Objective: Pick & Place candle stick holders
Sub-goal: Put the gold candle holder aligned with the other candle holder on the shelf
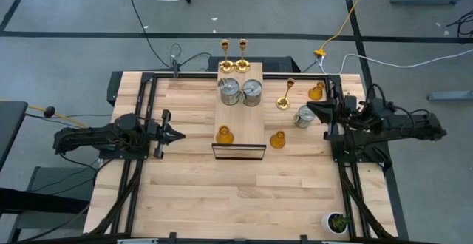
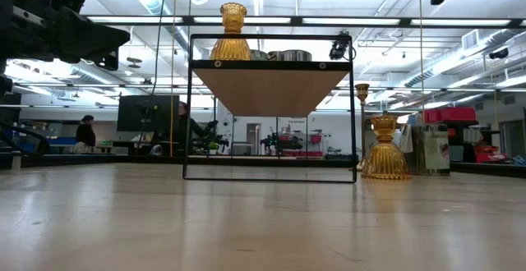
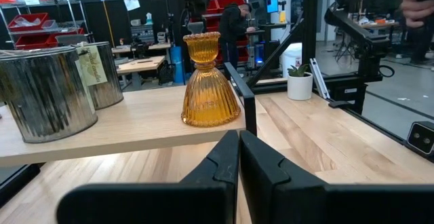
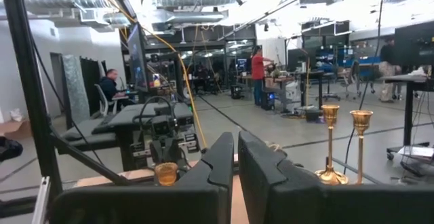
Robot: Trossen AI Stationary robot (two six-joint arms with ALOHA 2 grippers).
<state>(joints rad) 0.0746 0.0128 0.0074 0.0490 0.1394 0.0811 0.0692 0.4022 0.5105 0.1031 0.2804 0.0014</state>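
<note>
A raised wooden shelf (image 1: 240,118) at the table's middle carries two gold candlesticks (image 1: 233,55) at its far end, two silver cans (image 1: 241,92) and an amber holder (image 1: 224,134). On the table to its right stand a third gold candlestick (image 1: 285,96), a silver can (image 1: 304,116) and two amber holders (image 1: 278,140) (image 1: 316,91). My left gripper (image 1: 179,134) is shut and level, left of the shelf, facing the amber holder (image 3: 207,81). My right gripper (image 1: 310,109) is shut and raised, its tip beside the table's can; it holds nothing.
A small green potted plant (image 1: 338,222) stands at the table's near right corner. The shelf's black frame (image 2: 269,107) stands on thin legs with open room beneath it. Bare table lies near the front edge and between my left gripper and the shelf.
</note>
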